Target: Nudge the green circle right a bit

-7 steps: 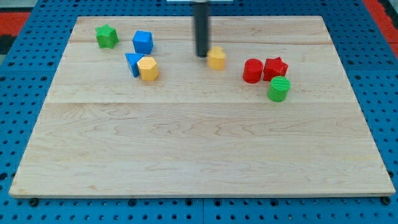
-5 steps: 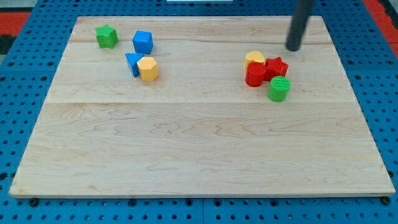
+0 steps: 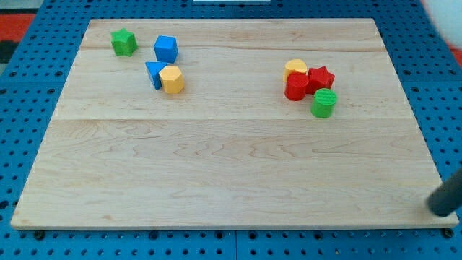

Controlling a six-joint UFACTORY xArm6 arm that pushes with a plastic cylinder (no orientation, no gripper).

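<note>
Bright, even overhead light falls on the pale wooden board [image 3: 231,144], leaving only short, soft shadows tight against the green circle [image 3: 324,103] and the other blocks. No glare marks the wood grain, which reads sharp across the board. Off the board's lower right corner, my tip [image 3: 439,211] is smeared and dark; a faint pale blur shows above the board's upper right corner.

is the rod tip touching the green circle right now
Apart. The camera view shows my tip at the view's bottom right, off the board's corner, with bare wood between it and the green circle.
</note>
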